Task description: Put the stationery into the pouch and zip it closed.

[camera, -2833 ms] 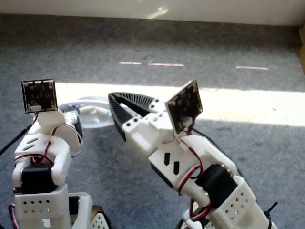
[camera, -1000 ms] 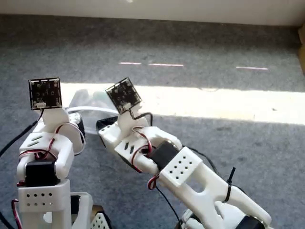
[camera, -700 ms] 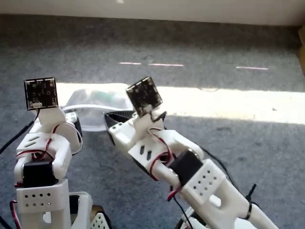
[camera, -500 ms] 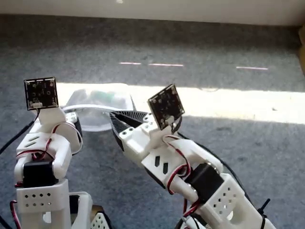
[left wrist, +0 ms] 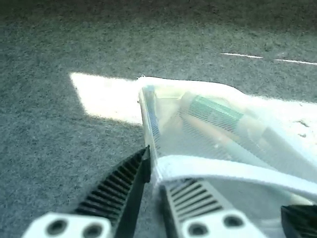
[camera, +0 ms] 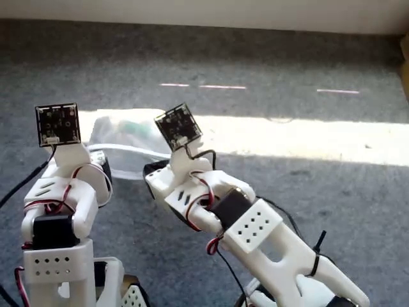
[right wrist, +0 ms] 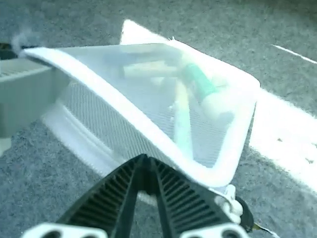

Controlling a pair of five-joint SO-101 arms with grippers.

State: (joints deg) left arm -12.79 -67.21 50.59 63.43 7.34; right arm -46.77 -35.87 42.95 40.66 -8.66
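Note:
The clear mesh pouch lies on grey carpet ahead of both arms. Pens show through its mesh, among them a green-capped one. My left gripper is shut on the pouch at one corner, its edge pinched between the fingers. My right gripper is shut, and its tips rest against the white zip band of the pouch. I cannot tell whether it holds anything. A small zip pull sits at the pouch's corner beside the right fingers. In the high view the right gripper is low beside the pouch.
A bright strip of sunlight crosses the carpet to the right of the pouch. A pale wall base runs along the far edge. The two arms stand close together near the pouch.
The right arm came down to the pouch and is still shut. The pouch shifted slightly. The left arm held still.

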